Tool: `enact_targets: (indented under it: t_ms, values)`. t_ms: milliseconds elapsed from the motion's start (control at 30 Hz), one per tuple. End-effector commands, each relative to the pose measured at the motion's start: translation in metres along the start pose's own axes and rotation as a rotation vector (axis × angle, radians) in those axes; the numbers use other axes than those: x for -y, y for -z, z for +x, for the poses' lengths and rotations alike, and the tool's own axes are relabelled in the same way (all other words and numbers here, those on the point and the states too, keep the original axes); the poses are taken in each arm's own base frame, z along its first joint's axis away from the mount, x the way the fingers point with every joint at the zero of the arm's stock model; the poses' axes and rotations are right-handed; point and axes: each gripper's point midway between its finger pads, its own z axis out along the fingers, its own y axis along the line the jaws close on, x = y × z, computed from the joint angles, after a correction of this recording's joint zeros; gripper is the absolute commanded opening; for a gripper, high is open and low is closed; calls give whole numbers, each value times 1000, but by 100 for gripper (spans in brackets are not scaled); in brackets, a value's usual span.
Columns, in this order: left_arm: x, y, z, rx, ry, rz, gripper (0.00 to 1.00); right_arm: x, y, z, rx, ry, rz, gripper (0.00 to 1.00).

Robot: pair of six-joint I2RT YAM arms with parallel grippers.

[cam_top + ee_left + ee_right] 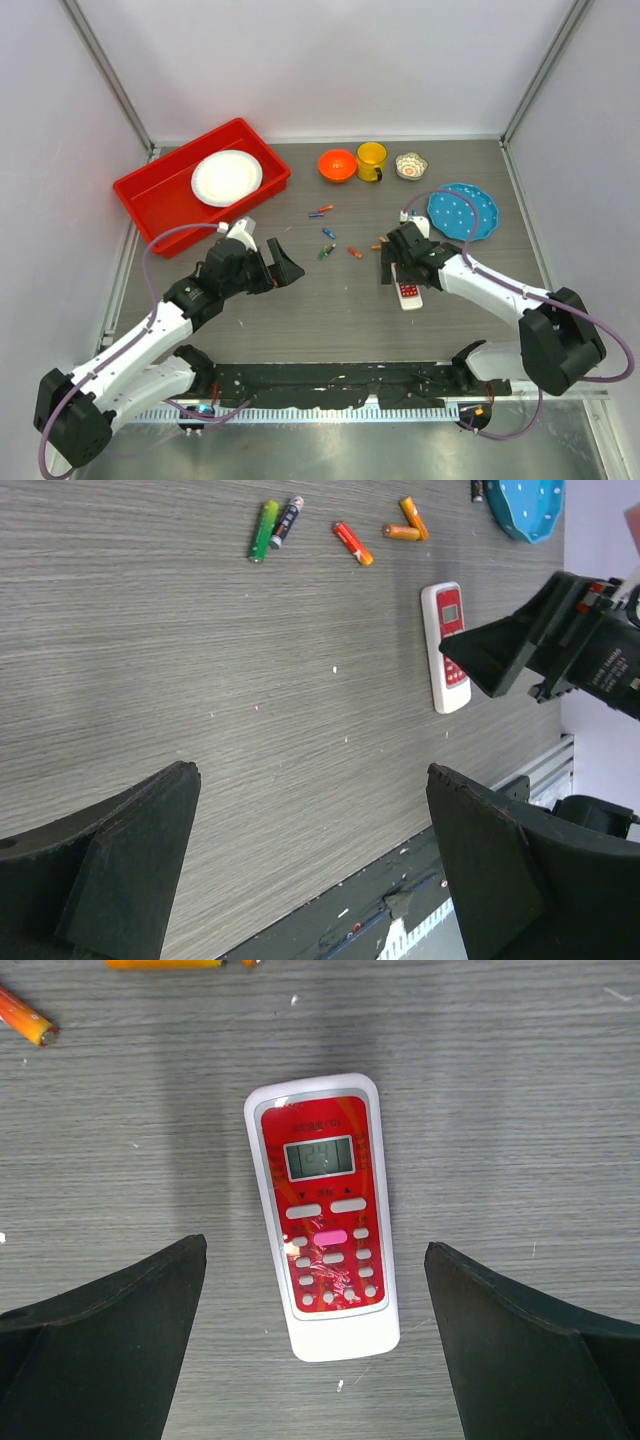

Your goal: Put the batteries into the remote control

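Observation:
The remote control (pixel 408 293) lies face up on the grey table, red button panel and small screen showing. It also shows in the right wrist view (pixel 322 1215) and the left wrist view (pixel 447 645). My right gripper (pixel 400 264) hovers over it, open and empty, one finger on each side of the remote (pixel 315 1247). Several batteries (pixel 329 233) lie loose on the table left of the remote: green (pixel 263 530), dark blue (pixel 288 520), red (pixel 352 542) and orange (pixel 402 532). My left gripper (pixel 281 268) is open and empty (pixel 310 860) over bare table.
A red bin (pixel 160 190) with a white plate (pixel 227 177) stands at the back left. An orange bowl (pixel 338 164), a yellow mug (pixel 371 159) and a small patterned bowl (pixel 411 165) stand at the back. A blue plate (pixel 463 211) lies behind my right arm.

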Motion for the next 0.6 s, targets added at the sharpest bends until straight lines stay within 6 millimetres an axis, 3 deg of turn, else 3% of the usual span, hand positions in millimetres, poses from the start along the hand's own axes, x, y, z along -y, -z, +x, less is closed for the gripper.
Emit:
enact_targets:
  t_ms: [0, 433, 533, 567]
  values:
    - [15, 6, -8, 38, -35, 84, 99, -9, -7, -4, 2, -33, -44, 95]
    - [5, 11, -9, 63, -28, 42, 100, -10, -30, 28, -98, -68, -47, 86]
    - [4, 10, -9, 64, -24, 37, 100, -9, -30, 31, -106, -75, -48, 76]
    - [5, 10, -10, 65, -23, 38, 100, -10, -31, 32, -108, -79, -50, 68]
